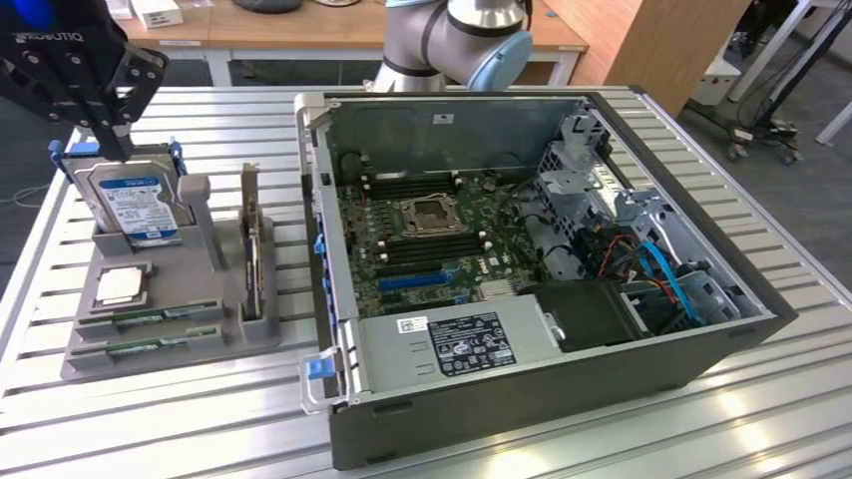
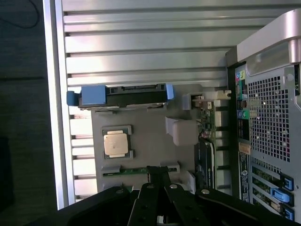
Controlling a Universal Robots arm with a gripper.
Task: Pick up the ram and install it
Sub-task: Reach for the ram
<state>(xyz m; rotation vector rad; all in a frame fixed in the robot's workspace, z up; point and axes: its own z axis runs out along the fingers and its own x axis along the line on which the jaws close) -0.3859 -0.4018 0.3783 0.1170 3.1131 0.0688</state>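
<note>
1. My gripper [image 1: 122, 150] hangs above the grey tray [image 1: 200, 344] at the exterior view's left, up over the end where the hard drive [image 1: 134, 205] stands. My fingers are pressed together, and there is nothing between them.
2. The ram [image 1: 150, 318] stands on edge in its slot at the near end of the tray, just in front of the processor chip [image 1: 120, 286]. A second stick [image 1: 134, 350] stands in the next slot along. I am touching neither.
3. Through the wrist camera, my closed fingertips [image 2: 158, 173] line up with the green strip of the ram [image 2: 134, 170], but I judge I am well above it and not down on it.
4. The computer case [image 1: 533, 399] sits open beside the tray with the motherboard [image 1: 426, 230] exposed. The long memory slots [image 1: 399, 182] by the processor socket look bare, though I can't be sure from here.
5. My judgement is that nothing is done yet. The ram is not picked up, not carried across to the case, and not seated in a slot.
</note>
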